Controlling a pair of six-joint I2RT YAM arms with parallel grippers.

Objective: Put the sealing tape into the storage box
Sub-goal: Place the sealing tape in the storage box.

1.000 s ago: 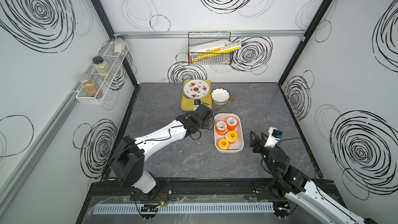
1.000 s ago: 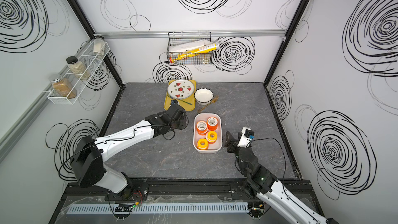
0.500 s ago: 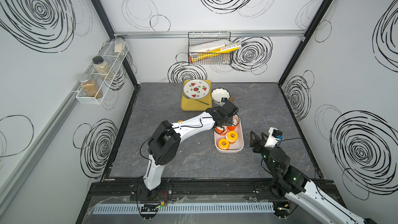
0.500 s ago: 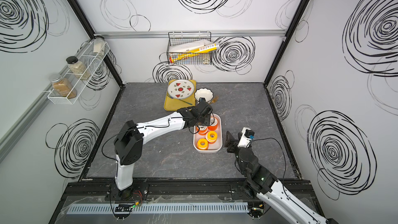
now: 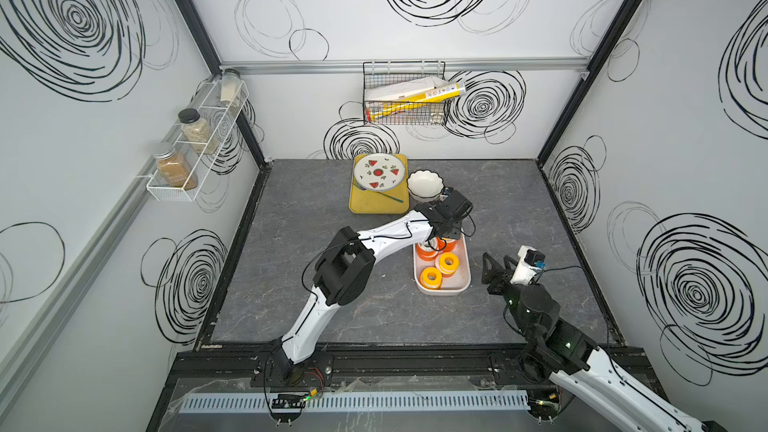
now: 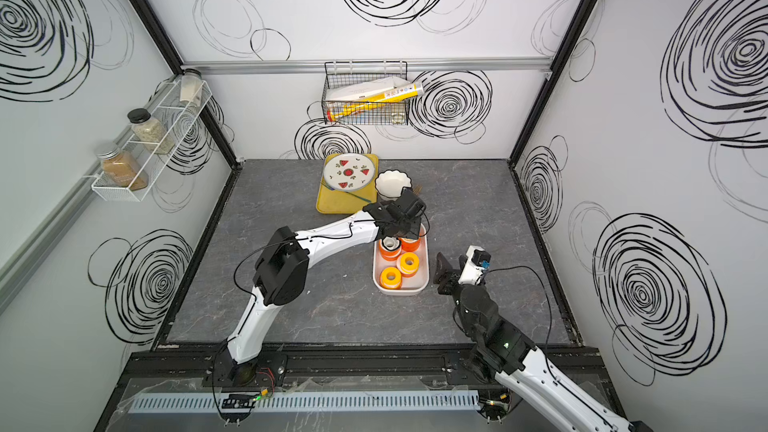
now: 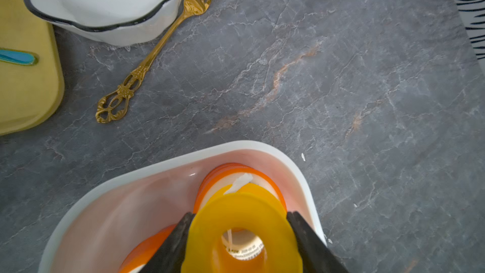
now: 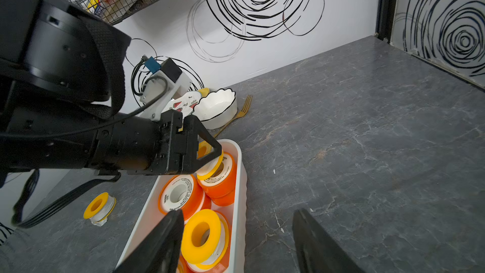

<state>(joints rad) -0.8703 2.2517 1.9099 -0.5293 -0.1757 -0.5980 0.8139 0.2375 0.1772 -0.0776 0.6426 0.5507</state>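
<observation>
Clamping a small round spool of white sealing tape with yellow plastic flanges [image 7: 241, 232], the left pincer [image 7: 240, 216] sits at the bottom centre of the left wrist frame. One black finger [image 7: 173, 242] presses against each side of the flange rims. That hold looks right: the flanges are probably stiff, smooth plastic, so squeezing across them spares the soft wound tape. A smooth rim could slip, though, if the squeeze is slack. The spool is likely very light and not fragile, so a short drop should do no harm. A loose white tape end shows at its far edge and might snag.

The held spool hangs tilted over the far end of the white shallow rectangular plastic storage box [image 7: 147, 169], just above an orange-flanged spool [image 8: 220, 179]. Whether they touch I cannot tell. More spools lie in the box, orange ones [image 5: 424, 252] in its upper half and yellow ones [image 5: 431, 277] below. One yellow-flanged spool [image 8: 99, 207] lies on the grey marbled table [image 8: 367, 153], lower left of the right wrist frame.

The right pincer [image 5: 496, 263], right of the box in both top views, has its jaws apart and holds nothing.
</observation>
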